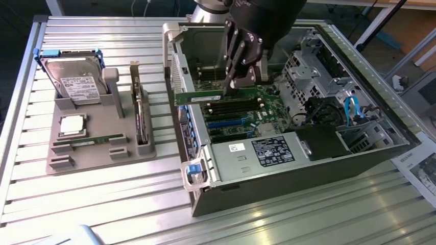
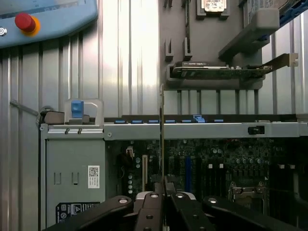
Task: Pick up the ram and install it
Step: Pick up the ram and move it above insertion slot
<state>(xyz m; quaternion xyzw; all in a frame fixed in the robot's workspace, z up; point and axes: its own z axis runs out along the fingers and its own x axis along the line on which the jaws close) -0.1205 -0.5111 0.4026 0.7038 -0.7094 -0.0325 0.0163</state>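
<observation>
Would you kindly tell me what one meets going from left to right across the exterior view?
Hard drive → expansion card → ram, gripped by the tool → blue cable.

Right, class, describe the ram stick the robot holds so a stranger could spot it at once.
Find the open dark metal computer case on the exterior view's right. Above its green motherboard, the black fingers clamp a long, narrow green ram stick on edge. Unlike the similar green stick lying in the grey holder, it hangs in the air.
</observation>
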